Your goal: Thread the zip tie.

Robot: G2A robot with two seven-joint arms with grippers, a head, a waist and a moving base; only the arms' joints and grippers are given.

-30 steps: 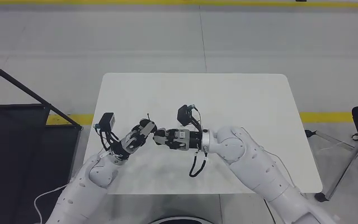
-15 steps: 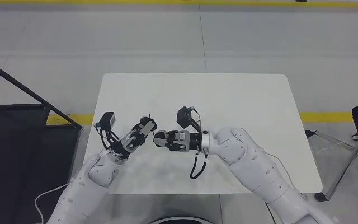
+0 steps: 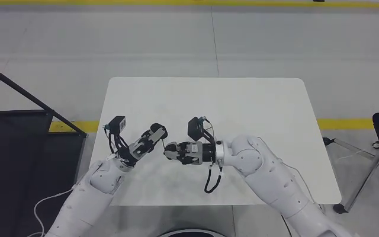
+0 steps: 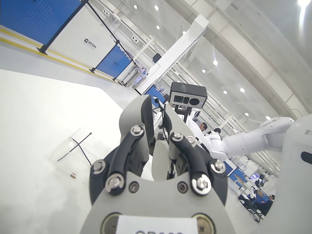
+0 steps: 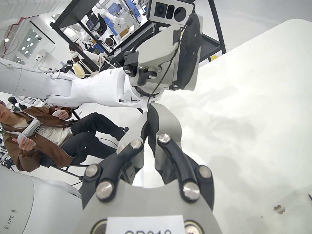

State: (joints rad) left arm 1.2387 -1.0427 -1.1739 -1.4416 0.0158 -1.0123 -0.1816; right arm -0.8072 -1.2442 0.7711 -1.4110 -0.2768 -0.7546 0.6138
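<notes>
Spare zip ties (image 4: 78, 144) on clear plastic (image 4: 64, 144)

The zip tie (image 5: 170, 60) shows as a thin black strand. Its lower end is hidden between the right gripper's (image 5: 149, 109) fingers (image 5: 168, 125), and its upper end is lost against the left gripper (image 5: 189, 40). From above it is a thin dark line between the grippers. A brown scrap (image 5: 279, 209) on the counter (image 5: 243, 122) is too small to identify. The picture's edge cuts off a dark tip (image 5: 309, 197).
</notes>
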